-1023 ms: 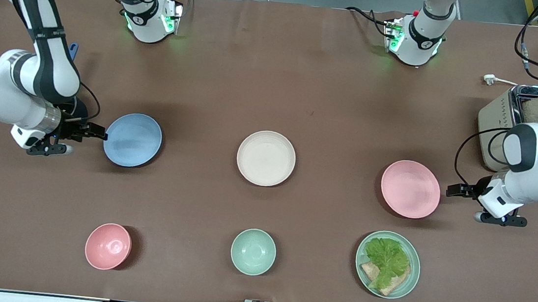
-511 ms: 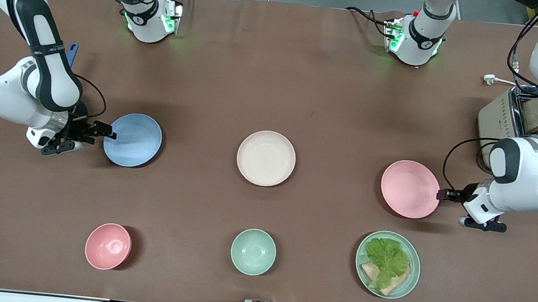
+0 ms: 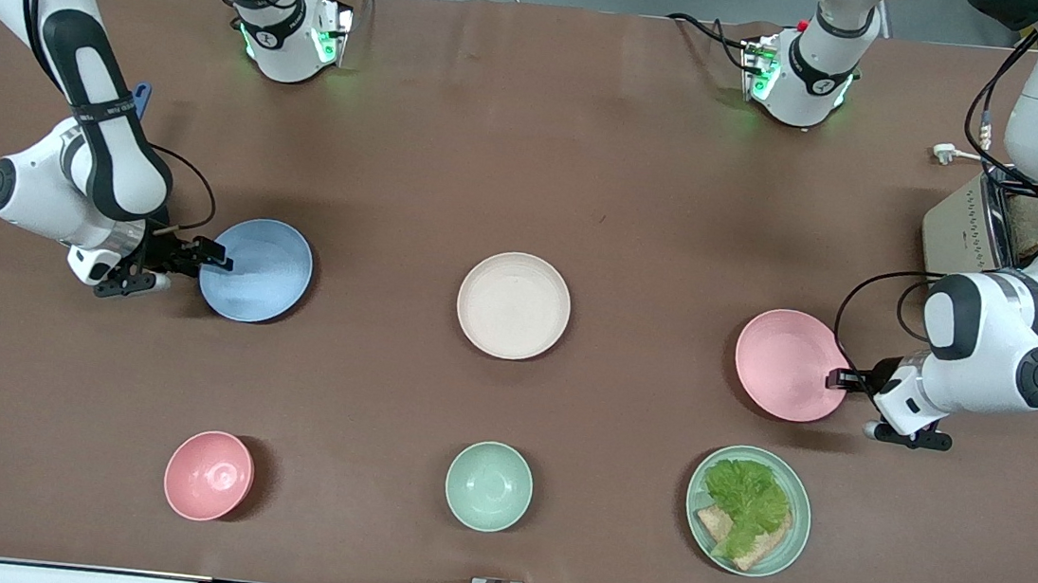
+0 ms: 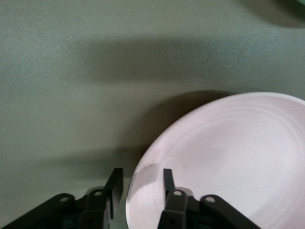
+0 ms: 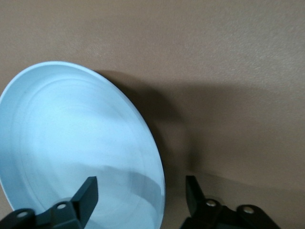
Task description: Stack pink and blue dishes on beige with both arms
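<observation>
The blue plate (image 3: 256, 269) is lying toward the right arm's end of the surface (image 3: 529, 188), shallow, round and matte. The right hand (image 3: 214, 255) is standing with its fingers spread, one over the plate's rim and one outside it. The pink plate (image 3: 790, 363), pale and of the same size, is lying toward the left arm's end, and the left hand (image 3: 839, 379) is straddling its rim with fingers apart. The cream-beige plate (image 3: 514, 305) with a low rim is sitting between them.

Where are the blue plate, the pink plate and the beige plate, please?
blue plate (image 3: 259, 268): front view, centre of its inside.
pink plate (image 3: 786, 363): front view, centre of its inside.
beige plate (image 3: 513, 305): front view, centre of its inside.
</observation>
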Robot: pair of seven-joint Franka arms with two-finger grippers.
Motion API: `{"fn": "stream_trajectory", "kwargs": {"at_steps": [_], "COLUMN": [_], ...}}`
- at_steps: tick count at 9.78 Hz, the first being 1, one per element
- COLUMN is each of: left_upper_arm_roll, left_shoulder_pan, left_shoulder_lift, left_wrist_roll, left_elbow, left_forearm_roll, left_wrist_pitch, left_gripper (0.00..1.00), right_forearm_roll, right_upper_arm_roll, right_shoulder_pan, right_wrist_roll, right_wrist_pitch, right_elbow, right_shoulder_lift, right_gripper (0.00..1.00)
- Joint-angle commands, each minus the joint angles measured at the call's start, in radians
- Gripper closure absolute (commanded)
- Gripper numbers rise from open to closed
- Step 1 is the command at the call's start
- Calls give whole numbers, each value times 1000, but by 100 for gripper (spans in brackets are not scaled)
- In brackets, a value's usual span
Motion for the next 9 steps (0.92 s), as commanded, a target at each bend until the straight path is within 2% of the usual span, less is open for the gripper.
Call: {"fn": "stream_trajectory", "kwargs": {"at_steps": [1, 2, 3, 4, 6, 7, 8, 9], "left_upper_arm_roll": [2, 0, -1, -19, -120, -183, -246, -301], "left_shoulder_pan": [-3, -2, -2, 4, 9, 6, 6, -8], "left_shoulder_lift": [35, 35, 25, 0, -94, -132, -136, -130], "left_wrist_roll": [12, 11, 9, -1, -96, -172, -234, -304], "left_elbow": [12, 12, 13, 16, 19, 19, 15, 10], "left_forearm_roll": [-13, -15, -15, -18, -33, -35, -35, -33], "left_wrist_pitch": [18, 18, 12, 6, -105, -159, -168, -162], "left_gripper": [95, 100, 100, 100, 100, 100, 100, 100], "right_forearm_roll": [35, 55, 84, 86, 89, 89, 89, 88], "right_upper_arm_roll": [5, 5, 5, 5, 5, -1, -34, -39], "right_shoulder_pan": [-2, -3, -2, -2, -2, -5, 0, 0], "right_wrist_roll": [-25, -23, -25, -23, -6, 18, 59, 116], "right_wrist_pitch": [16, 16, 13, 5, -46, -155, -257, -339], "right_elbow": [-19, -19, -17, -13, 7, 51, 97, 146], "right_shoulder_lift": [-3, 3, 4, 4, -3, -20, -51, -75], "right_gripper": [60, 86, 100, 100, 100, 100, 100, 100]}}
